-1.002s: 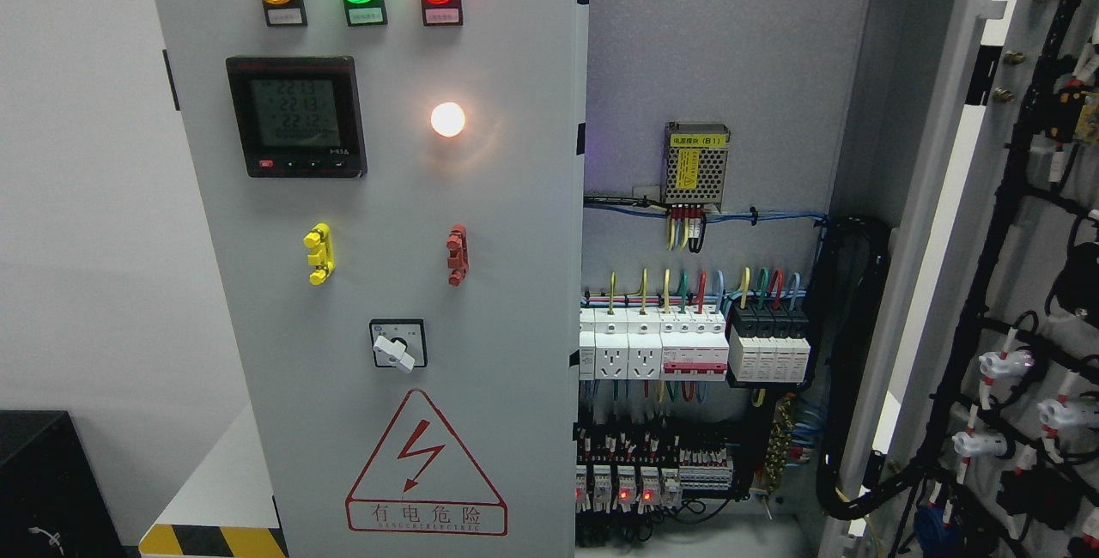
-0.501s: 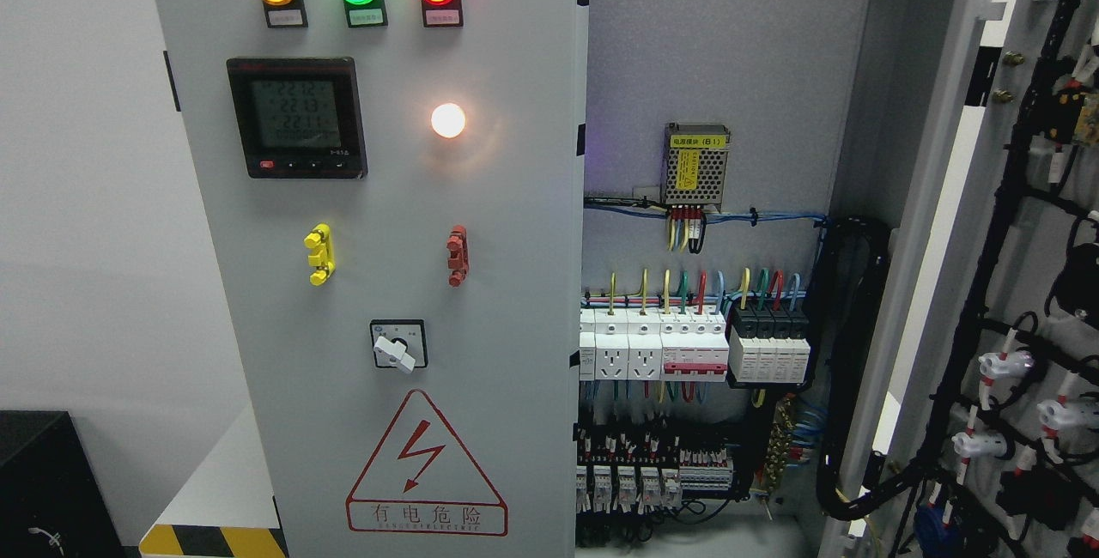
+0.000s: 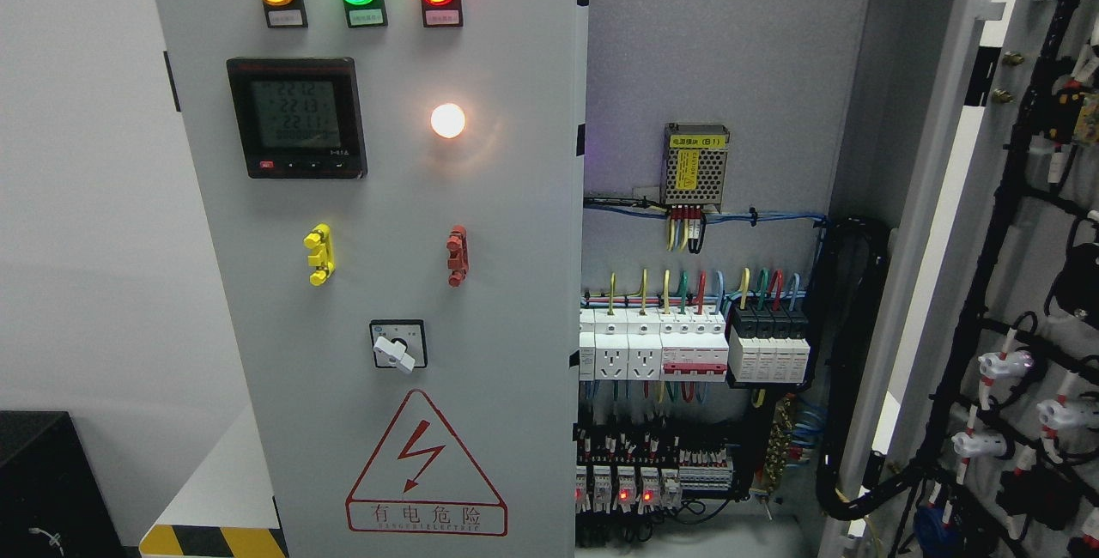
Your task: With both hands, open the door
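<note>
A grey electrical cabinet fills the head view. Its left door (image 3: 386, 197) stands shut and carries three lamps, a digital meter (image 3: 297, 117), a glowing white lamp (image 3: 447, 120), a rotary switch (image 3: 398, 344) and a red warning triangle (image 3: 424, 468). The right door (image 3: 1022, 223) is swung wide open to the right, its inner face lined with black cable looms and white connectors. Between them the cabinet's inside (image 3: 713, 94) lies exposed, with a power supply (image 3: 696, 165) and rows of breakers (image 3: 694, 348). Neither of my hands shows anywhere in the picture.
A yellow handle (image 3: 318, 254) and a red handle (image 3: 457, 255) stick out of the left door. A black box (image 3: 47, 481) stands at the lower left, next to a white base with yellow-black hazard stripes (image 3: 210, 541). A white wall is behind on the left.
Only the meter digits and the small red lamps on the bottom breaker row flicker. Both doors stay where they were.
</note>
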Robot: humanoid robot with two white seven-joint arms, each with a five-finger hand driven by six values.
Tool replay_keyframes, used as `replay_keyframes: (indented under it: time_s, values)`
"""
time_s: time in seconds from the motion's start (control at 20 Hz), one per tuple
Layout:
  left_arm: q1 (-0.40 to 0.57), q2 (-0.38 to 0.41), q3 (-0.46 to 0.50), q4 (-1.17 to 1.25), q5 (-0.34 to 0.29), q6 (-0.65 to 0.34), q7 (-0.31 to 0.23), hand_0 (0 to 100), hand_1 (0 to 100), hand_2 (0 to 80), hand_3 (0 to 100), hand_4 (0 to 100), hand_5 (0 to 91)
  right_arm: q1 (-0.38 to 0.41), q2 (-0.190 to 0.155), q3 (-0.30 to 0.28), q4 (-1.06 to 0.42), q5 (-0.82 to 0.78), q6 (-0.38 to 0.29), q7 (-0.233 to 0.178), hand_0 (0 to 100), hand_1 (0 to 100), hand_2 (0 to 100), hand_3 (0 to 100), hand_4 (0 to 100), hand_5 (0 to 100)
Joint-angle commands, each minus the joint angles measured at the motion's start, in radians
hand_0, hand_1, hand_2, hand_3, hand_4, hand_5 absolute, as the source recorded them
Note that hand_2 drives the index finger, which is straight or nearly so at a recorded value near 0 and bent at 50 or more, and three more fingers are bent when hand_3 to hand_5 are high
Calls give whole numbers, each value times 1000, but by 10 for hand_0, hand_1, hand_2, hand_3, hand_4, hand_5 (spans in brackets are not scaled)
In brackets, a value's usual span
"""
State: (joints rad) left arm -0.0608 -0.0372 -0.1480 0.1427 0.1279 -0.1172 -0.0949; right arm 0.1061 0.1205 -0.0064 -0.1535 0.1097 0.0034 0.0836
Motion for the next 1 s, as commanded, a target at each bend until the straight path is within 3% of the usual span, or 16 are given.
replay_keyframes:
  time_s: [0.0, 0.15, 0.35, 0.5, 0.95]
  values:
    - [1, -72, 154, 66, -24, -12, -6, 0, 0, 0, 0, 0, 0, 211, -12, -17, -692, -5, -129, 1, 0, 0, 0, 0, 0, 0]
    - [1, -73, 156, 64, -24, -12, -8, 0, 0, 0, 0, 0, 0, 332, -13, 14, -1092, -5, -174, -1, 0, 0, 0, 0, 0, 0]
    - [-1, -73, 156, 61, -24, -12, -8, 0, 0, 0, 0, 0, 0, 385, -21, 97, -1440, -10, -174, 1, 0, 0, 0, 0, 0, 0]
    - [-1, -73, 156, 58, -24, -12, -8, 0, 0, 0, 0, 0, 0, 363, -21, 175, -1576, -10, -178, -1, 0, 0, 0, 0, 0, 0]
    - [-1, -73, 157, 40, -21, -12, 1, 0, 0, 0, 0, 0, 0, 230, -24, 230, -1840, -30, -209, -7, 0, 0, 0, 0, 0, 0]
